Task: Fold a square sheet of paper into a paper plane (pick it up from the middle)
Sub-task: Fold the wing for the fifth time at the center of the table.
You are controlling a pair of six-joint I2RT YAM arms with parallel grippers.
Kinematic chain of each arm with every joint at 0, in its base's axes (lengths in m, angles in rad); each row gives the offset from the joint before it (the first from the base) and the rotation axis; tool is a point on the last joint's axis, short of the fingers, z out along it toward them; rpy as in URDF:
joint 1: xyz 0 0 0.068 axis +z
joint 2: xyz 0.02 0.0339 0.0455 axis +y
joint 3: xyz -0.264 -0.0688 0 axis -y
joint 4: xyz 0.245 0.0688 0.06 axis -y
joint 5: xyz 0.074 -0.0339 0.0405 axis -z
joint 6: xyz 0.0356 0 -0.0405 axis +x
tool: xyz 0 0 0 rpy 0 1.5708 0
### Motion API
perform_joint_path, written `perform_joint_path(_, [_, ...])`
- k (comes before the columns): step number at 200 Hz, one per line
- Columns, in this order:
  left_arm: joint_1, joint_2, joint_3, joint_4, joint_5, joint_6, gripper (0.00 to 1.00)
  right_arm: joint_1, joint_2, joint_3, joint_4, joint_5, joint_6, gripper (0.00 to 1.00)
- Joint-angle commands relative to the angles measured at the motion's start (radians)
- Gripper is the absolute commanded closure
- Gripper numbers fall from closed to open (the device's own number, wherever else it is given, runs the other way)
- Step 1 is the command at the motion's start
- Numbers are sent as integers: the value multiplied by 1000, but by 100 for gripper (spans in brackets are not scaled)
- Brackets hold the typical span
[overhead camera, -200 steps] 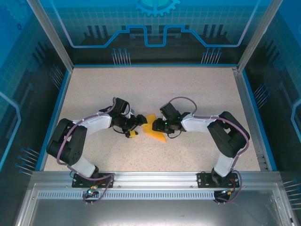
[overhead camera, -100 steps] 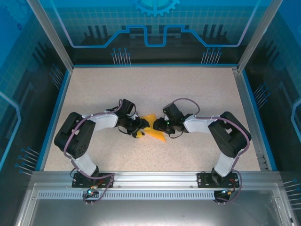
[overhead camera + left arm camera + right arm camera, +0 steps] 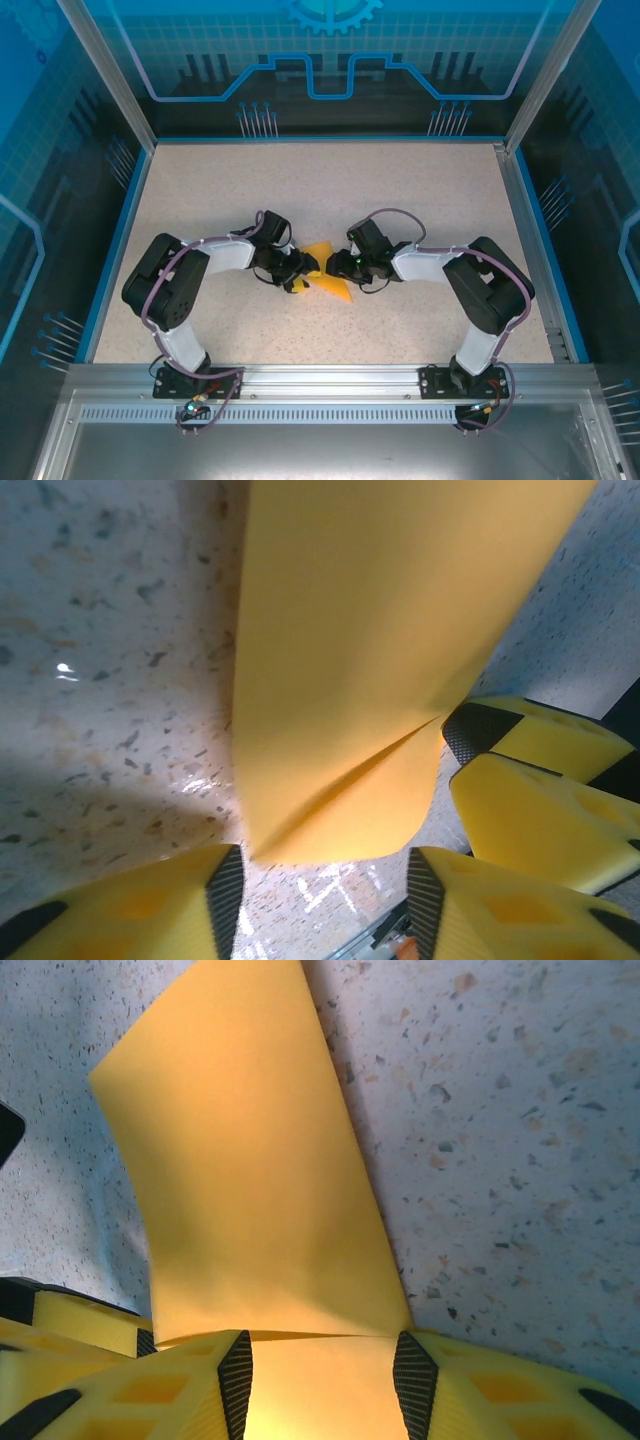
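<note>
Speckled beige tabletop (image 3: 400, 190), centre: one thin orange-yellow square sheet of paper (image 3: 335, 285), part-folded and bowed; left gripper (image 3: 320, 880), newly drawn in to its left end, fingers half open; right gripper (image 3: 318, 1360) likewise half open astride the other end, apparently ready for the next crease.

The square sheet of paper (image 3: 340, 650) is thin, smooth, matt orange-yellow paper with one soft crease. The bench (image 3: 100, 670) looks like speckled stone, slightly glossy, with small highlights. The left claw (image 3: 320, 905) has matt yellow plastic fingers (image 3: 130, 910) faced with black ribbed pads (image 3: 226, 890).
</note>
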Motion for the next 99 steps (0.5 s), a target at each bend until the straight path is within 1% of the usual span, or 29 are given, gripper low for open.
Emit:
perform_joint_path(1, [-7,-14,11,-41,-23,16,46,-24,28,-39,-64,42,-3,54])
perform_joint_path(21, [-7,-4,6,-22,-17,13,47,-27,31,-41,-61,40,-3,54])
perform_joint_path(35, [-7,7,9,15,5,5,52,-28,33,-41,-59,39,-5,54])
perform_joint_path(66, [-7,17,26,49,13,1,61,-30,31,-46,-46,30,-10,54])
perform_joint_path(99, [-7,11,25,58,17,3,76,-30,9,-56,-7,23,-61,52])
